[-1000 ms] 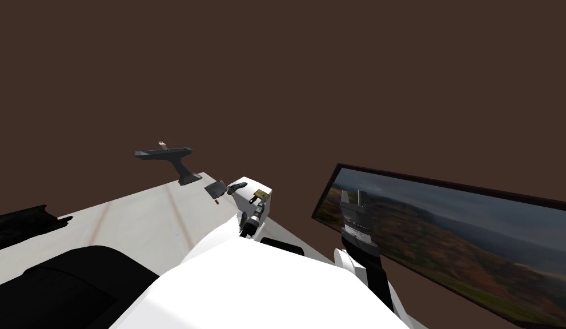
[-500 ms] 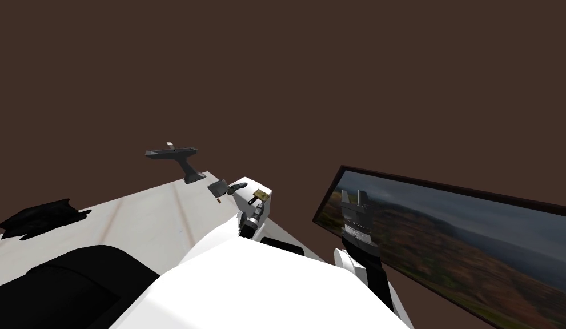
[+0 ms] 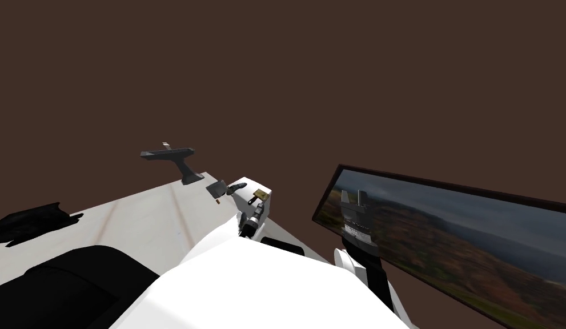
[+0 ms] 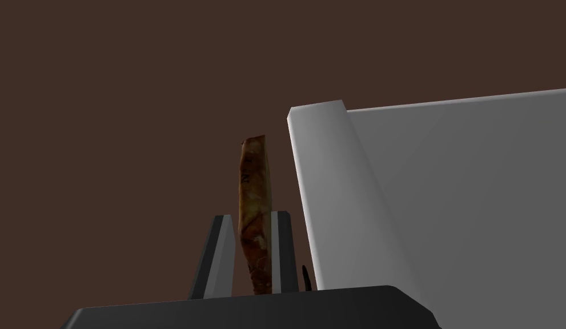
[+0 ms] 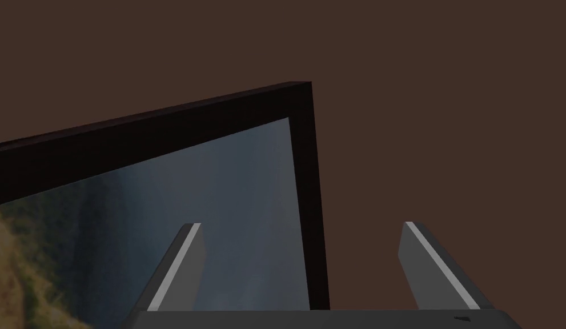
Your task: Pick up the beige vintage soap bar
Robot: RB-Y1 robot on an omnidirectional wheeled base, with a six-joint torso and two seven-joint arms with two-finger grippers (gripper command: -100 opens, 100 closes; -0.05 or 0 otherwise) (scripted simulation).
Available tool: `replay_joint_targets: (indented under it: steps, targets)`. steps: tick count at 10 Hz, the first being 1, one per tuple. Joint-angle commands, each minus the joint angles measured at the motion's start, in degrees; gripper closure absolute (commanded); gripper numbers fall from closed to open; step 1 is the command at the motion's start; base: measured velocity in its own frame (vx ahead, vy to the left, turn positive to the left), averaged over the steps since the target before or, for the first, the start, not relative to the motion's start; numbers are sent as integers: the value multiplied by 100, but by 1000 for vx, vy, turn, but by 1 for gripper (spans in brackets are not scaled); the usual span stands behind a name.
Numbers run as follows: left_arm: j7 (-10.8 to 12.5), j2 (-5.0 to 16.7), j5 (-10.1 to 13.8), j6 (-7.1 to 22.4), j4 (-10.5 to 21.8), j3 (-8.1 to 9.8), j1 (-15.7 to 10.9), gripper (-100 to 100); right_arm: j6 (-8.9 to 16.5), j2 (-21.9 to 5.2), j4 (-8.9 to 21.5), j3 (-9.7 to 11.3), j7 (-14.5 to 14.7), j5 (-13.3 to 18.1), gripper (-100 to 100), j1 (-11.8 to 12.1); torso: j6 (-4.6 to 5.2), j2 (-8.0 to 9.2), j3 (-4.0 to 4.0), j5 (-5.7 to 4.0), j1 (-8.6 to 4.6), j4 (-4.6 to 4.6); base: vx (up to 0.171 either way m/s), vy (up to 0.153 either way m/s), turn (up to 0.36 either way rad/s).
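In the head view, my left pincer sits mid-frame near the right edge of the pale, flat surface, gripping the thin, mottled brown-beige soap bar. My right pincer is raised right of centre. In the left wrist view, both blades pinch the bar's flat sides. In the right wrist view, the blades stand spread around nothing.

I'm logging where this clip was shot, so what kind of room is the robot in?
Likely a bathroom, not certain: a pale counter with what looks like a dark faucet at its far edge, a brownish soap bar in the left gripper, and a framed landscape picture on the brown wall.
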Motion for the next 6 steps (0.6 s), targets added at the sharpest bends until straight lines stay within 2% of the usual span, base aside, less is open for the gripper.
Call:
replay_joint_targets:
  steps: [1, 4, 5, 6]
  targets:
    - [28, -163, -144, 48, 41, 165, -126, 100, 0, 0, 0, 0, 0, 0, 0, 0, 0, 0, 0, 0, 0, 0, -108, 55, -200]
    - [103, -569, -481, 88, 372, 557, -419, 100, 0, 0, 0, -1, 0, 0, 0, 0, -8, 22, 14, 1, 12, 5, -124, 61, -132]
    - [76, -487, -406, 57, 314, 463, -351, 100, 0, 0, 0, -1, 0, 0, 0, 0, -7, 28, 16, 2, 17, 5, -66, 35, -40]
    - [82, -501, -420, 58, 333, 478, -358, 0, 0, 0, 0, -1, 0, 0, 0, 2, -11, 12, 9, 0, 8, 4, -12, 6, 6]
